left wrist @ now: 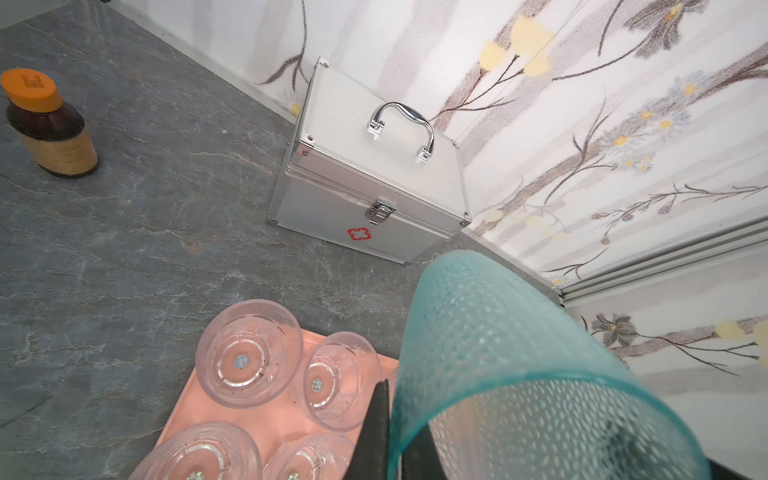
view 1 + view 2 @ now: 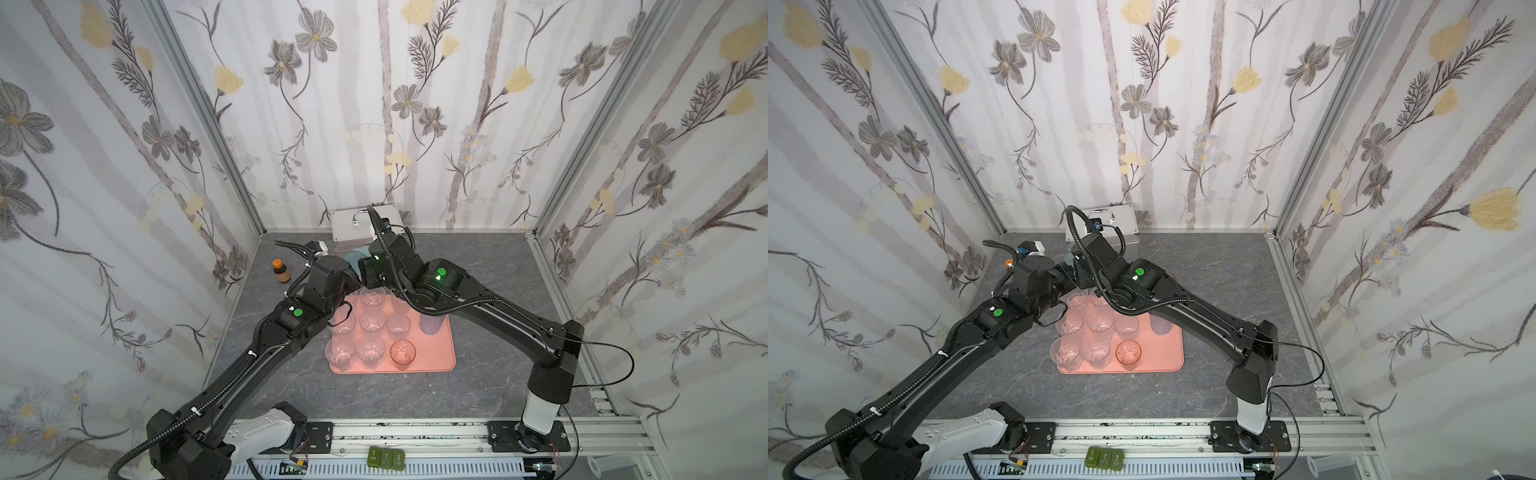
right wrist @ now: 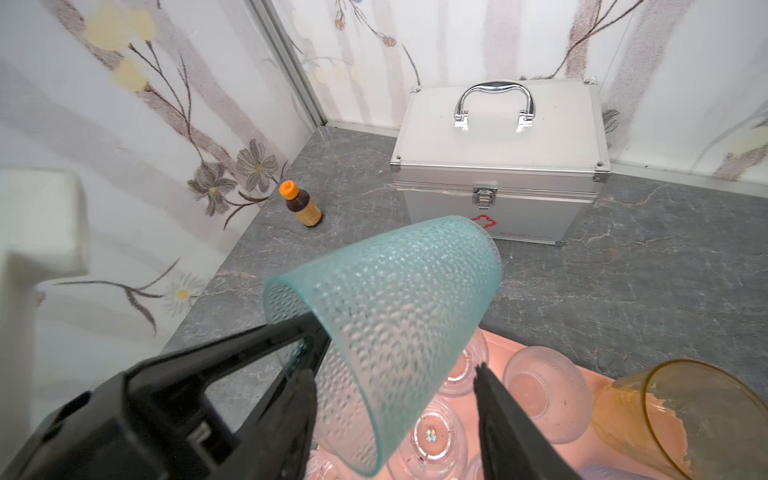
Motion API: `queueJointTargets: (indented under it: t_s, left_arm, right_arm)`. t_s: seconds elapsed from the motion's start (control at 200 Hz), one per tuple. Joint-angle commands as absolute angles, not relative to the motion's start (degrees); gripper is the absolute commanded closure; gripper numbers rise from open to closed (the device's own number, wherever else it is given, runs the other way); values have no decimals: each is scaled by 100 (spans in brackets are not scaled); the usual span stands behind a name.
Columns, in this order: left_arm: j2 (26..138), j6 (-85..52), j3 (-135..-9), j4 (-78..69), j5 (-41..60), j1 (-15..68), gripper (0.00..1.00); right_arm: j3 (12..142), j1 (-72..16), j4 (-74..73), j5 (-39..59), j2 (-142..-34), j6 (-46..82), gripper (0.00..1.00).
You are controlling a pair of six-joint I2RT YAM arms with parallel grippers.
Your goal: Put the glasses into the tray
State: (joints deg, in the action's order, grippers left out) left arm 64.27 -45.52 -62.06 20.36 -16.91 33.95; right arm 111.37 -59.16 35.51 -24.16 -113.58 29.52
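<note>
Pinching rim of teal glass (image 3: 395, 299), left gripper (image 3: 313, 334) is pressed together on the wall, one finger inside, one outside. Glass aloft over tray's far edge, tipped near sideways. Long axis runs from mouth at left gripper toward silver case (image 3: 498, 166). Right gripper (image 3: 392, 370) has fingers either side of glass body, crosswise to axis — gripping or merely flanking, cannot tell. Tray (image 2: 436, 357) lies below, toward robot base, with bare patch on right side. Both arms stretched forward, wrists meeting above far edge. Judgement — handover; right arm nearer bare patch.

I see a dimpled, see-through teal glass (image 3: 399, 316), a brushed metal case (image 3: 498, 141) with a glossy chrome handle (image 3: 494, 88), and a matte salmon plastic tray (image 2: 440, 353).
</note>
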Motion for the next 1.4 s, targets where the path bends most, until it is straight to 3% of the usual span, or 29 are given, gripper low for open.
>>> queueJointTargets:
  t_s: [0.0, 0.12, 0.28, 0.405, 0.535, 0.765, 0.984, 1.129, 1.394]
  left_arm:
    - [6498, -4884, -6348, 1946, -1995, 3509, 100]
    - [6614, -5138, -6481, 1934, -2038, 3637, 100]
    - [6804, -5273, -6767, 1916, -2127, 3836, 100]
    - [6940, -5236, -6962, 1914, -2015, 3952, 87]
    - [6901, -5106, -7059, 1916, -1946, 4065, 74]
    - [6249, -4526, -7027, 1933, -2084, 4072, 60]
    - [5497, -3059, -6557, 1934, -2982, 3969, 48]
    - [5217, -2385, -6030, 1913, -3361, 3895, 41]
    - [5333, -2310, -5325, 1832, -2913, 3815, 37]
  right_arm:
    - [11069, -5842, 3410, -3226, -11423, 2995, 44]
    - [11062, -5767, 3418, -3689, -11485, 2966, 53]
    - [11039, -5673, 3366, -3849, -11487, 2979, 73]
    - [11027, -5644, 3330, -3855, -11423, 2974, 85]
    - [11022, -5552, 3241, -3778, -11315, 2962, 92]
    - [11084, -5283, 3280, -3393, -10998, 2610, 97]
    - [11158, -4805, 4969, -1042, -10357, 2041, 97]
    - [10086, -4746, 5936, -485, -9570, 1801, 98]
    - [8411, -4746, 6750, -286, -8535, 1863, 99]
